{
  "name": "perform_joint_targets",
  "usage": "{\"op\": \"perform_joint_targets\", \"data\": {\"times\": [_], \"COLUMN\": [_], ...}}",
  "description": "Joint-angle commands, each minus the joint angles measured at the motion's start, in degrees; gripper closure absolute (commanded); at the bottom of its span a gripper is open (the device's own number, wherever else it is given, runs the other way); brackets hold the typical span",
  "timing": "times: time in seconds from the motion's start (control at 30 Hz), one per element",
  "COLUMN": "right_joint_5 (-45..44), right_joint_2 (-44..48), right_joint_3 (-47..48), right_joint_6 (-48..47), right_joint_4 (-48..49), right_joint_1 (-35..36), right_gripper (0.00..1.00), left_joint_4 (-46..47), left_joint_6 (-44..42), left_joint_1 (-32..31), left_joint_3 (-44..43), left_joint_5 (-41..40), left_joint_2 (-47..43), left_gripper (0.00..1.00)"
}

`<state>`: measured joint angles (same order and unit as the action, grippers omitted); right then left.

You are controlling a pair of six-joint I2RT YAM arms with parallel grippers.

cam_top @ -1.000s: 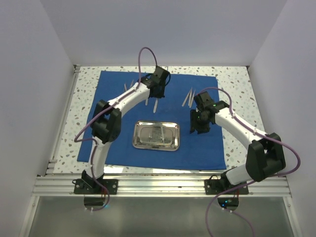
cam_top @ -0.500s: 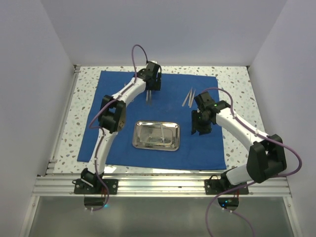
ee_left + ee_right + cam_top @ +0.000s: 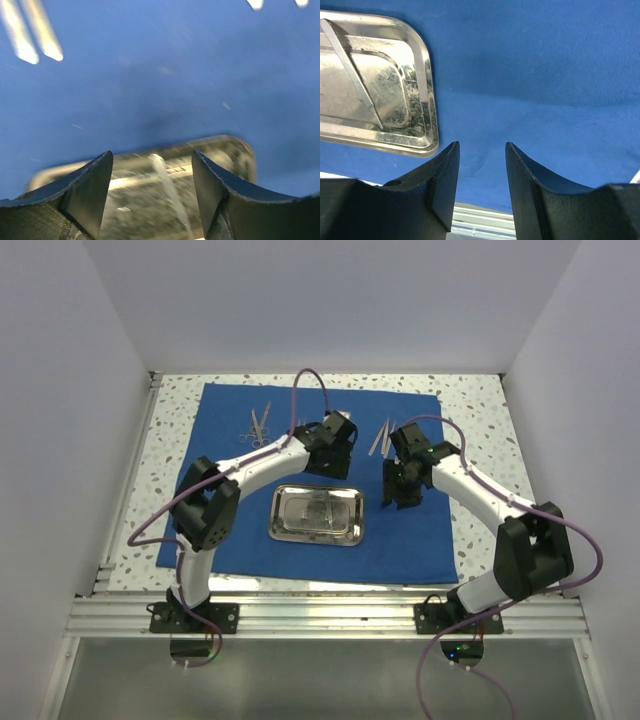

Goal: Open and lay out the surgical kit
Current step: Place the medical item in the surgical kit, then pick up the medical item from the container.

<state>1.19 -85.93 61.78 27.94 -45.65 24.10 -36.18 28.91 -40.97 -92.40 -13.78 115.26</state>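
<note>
Lab robot test cell: bare white walls (image 3: 330, 300), speckled tabletop (image 3: 470, 400), aluminium extrusion frame (image 3: 330, 615) along the near edge.

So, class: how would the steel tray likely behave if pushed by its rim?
The steel tray looks rigid, so it probably slides whole. Its polished rim seems slippery to pinch. The thin instrument lying loose inside may shift.

text: none legible | labels: none | brands: none | numbers: none
</note>
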Motion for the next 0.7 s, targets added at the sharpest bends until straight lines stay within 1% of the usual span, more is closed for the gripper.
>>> {"op": "perform_joint_targets", "data": {"times": [0.0,0.1,0.37,0.57,0.67], "right_joint_5": [1.44,1.27,0.74,-0.05,-0.14], "right_joint_2": [0.41,1.81,5.86,7.62,7.71], "right_joint_3": [1.94,0.98,-3.24,-5.0,-5.18], "right_joint_6": [-0.7,-0.87,-1.05,-0.79,-0.61], "right_joint_4": [1.53,1.44,0.3,-0.14,-0.14], "right_joint_1": [0.16,0.07,0.07,0.07,0.07], "right_gripper": [0.55,0.55,0.55,0.54,0.54], "left_joint_4": [-0.64,-3.01,-4.69,-5.83,-6.53], "left_joint_6": [5.63,7.74,10.12,11.78,12.31], "left_joint_1": [-1.21,-1.74,-4.29,-4.38,-4.56], "left_joint_3": [2.23,0.56,-0.24,1.17,2.4], "left_joint_5": [1.3,1.65,2.26,2.79,3.32], "left_joint_2": [-1.27,1.54,6.9,7.08,7.08], "left_gripper": [0.33,0.37,0.39,0.46,0.52]}}
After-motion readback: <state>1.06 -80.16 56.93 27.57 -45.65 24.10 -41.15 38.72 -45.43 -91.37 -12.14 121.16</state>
